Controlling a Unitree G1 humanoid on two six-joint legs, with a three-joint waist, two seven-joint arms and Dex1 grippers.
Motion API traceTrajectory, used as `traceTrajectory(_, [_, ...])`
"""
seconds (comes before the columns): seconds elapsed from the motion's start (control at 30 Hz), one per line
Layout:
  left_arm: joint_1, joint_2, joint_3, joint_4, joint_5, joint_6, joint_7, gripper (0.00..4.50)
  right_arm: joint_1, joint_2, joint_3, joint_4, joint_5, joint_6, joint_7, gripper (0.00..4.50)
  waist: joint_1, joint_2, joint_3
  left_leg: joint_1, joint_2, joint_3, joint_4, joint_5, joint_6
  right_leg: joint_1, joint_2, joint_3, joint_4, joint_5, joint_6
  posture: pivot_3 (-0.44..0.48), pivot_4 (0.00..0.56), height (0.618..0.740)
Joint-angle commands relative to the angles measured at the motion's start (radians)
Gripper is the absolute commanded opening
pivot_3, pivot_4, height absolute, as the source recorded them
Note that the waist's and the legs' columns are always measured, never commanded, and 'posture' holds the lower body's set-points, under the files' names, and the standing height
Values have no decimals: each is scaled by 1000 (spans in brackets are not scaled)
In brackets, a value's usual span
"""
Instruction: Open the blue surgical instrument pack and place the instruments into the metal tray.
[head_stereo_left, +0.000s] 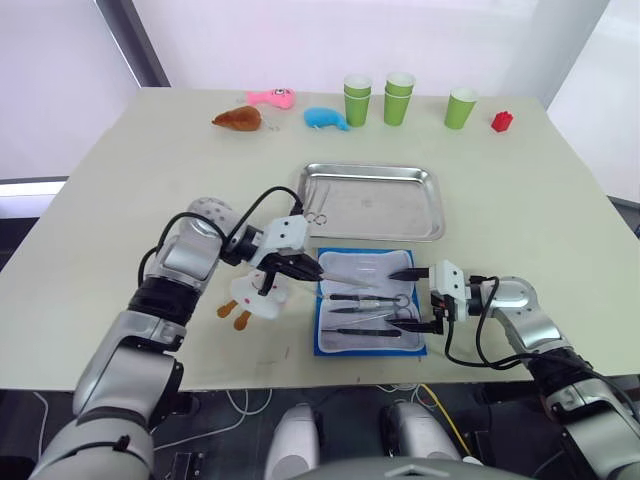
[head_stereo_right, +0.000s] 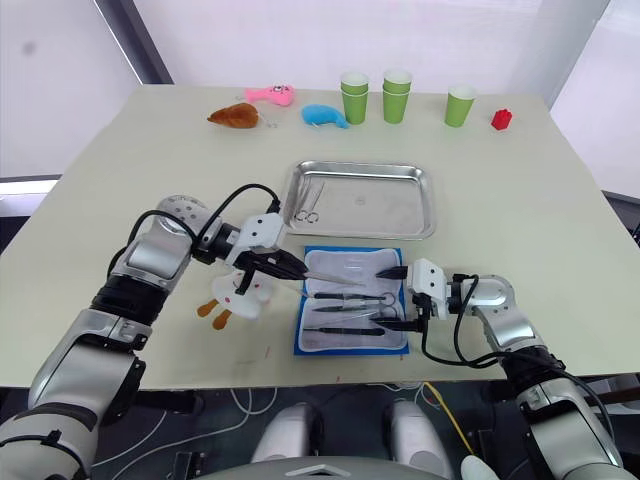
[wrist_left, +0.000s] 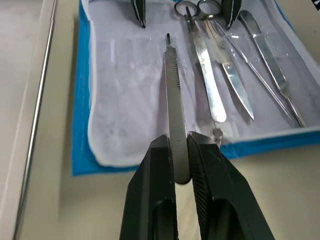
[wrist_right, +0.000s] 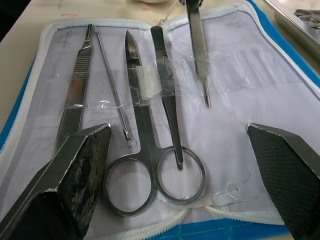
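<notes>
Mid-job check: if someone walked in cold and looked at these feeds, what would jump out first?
The open blue surgical instrument pack at the table's near edge, its pale lining showing scissors and slender tools. The left gripper is shut on a flat metal instrument over the pack, while the right gripper stands open at its other side. Just beyond, the metal tray already holds small scissors.

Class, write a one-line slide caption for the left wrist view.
Left gripper shut on a slender metal handle above the open blue surgical instrument pack.
</notes>
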Motion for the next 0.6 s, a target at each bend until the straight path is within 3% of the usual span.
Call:
traceTrajectory(0.03, [-38,37,16,-47,-30,7,-56,13,65,-19,72,108,-118,43,-4,4500,0,0,0,0,0,0,0,0,0,0,0,0,0,0,0,0,150,739])
traceTrajectory(0.47, [-48,251,-34,-126,-159,8,-58,13,68,-21,72,103,-117,45,-3,4500,0,0,0,0,0,0,0,0,0,0,0,0,0,0,0,0,150,739])
traceTrajectory(0.6, [-83,241,12,-122,-214,71,-57,13,69,-21,74,106,-118,43,-2,4500,1,0,0,0,0,0,0,0,0,0,0,0,0,0,0,0,150,739])
